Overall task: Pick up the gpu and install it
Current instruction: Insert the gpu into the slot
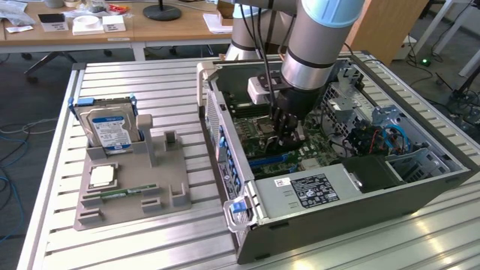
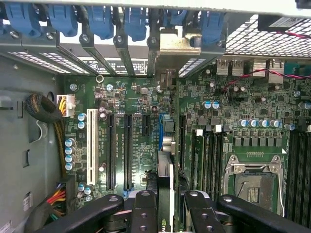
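The computer case (image 1: 338,225) lies on its side with its open face up, which lets me bring the arm (image 1: 322,34) straight down into it. Inside the case sit the motherboard (image 2: 141,92) and a grey power supply (image 1: 315,188). Beside the case, on the exterior view's left, the grey holder tray (image 1: 168,174) carries the hard drive (image 1: 111,130) upright, a processor chip (image 1: 103,176) and a memory stick (image 1: 127,191). The gpu (image 2: 165,187) is inside the case, edge-down over the blue slot (image 2: 161,133) on the motherboard. I judge it is held upright so its edge lines up with that slot. The gripper (image 2: 165,213) is clenched on the gpu, with fingers (image 2: 144,213) on either side of it
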